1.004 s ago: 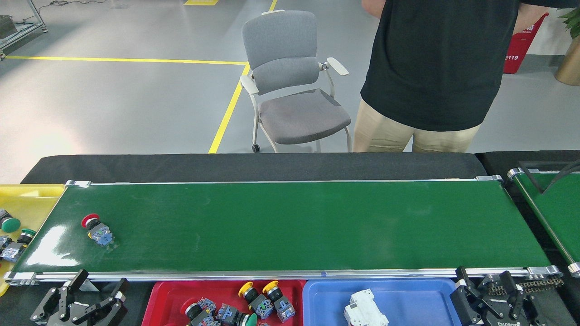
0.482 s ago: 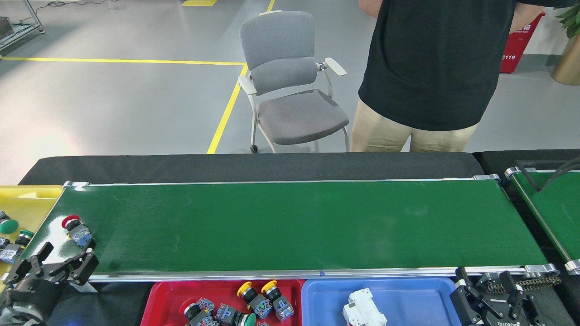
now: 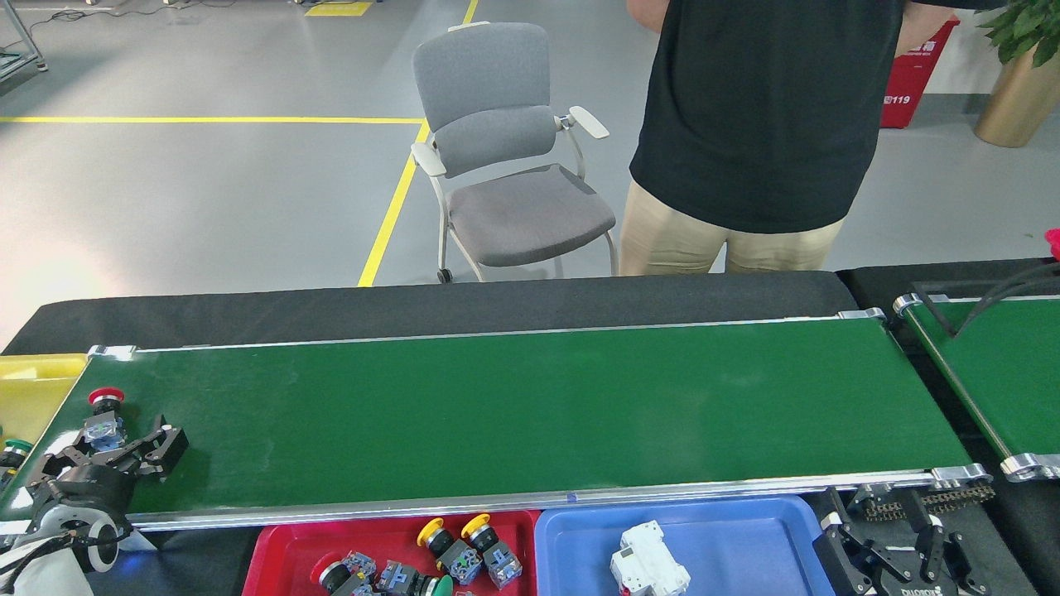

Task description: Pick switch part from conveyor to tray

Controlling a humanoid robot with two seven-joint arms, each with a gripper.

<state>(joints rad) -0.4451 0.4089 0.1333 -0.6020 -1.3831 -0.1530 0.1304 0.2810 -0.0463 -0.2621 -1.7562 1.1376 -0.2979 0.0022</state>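
At lower left of the frame, on the conveyor (image 3: 530,406), lies one red-capped switch (image 3: 103,418), close to the belt's left end. Around it, the left gripper (image 3: 112,447), spread open, fingers either side of the switch body, nothing clamped yet; likely placed so for a close and lift before the part runs off the end. At lower right, below the belt's rail, the right gripper (image 3: 898,550), resting idle and parted, empty, well apart from the switch.

Along the bottom edge, two trays side by side: a red tray (image 3: 273,550) with about five switches, two yellow-capped, one red-capped, one green-capped partly cut off, presumably the drop place for switch parts; a blue tray (image 3: 745,538) with one white block. At far left, a yellow tray (image 3: 37,389), mostly out of frame.

At right edge, part of a second green belt (image 3: 1010,381). Beyond the table, one grey chair (image 3: 505,165) and one person (image 3: 754,124), standing, seen from shoulders to thighs.
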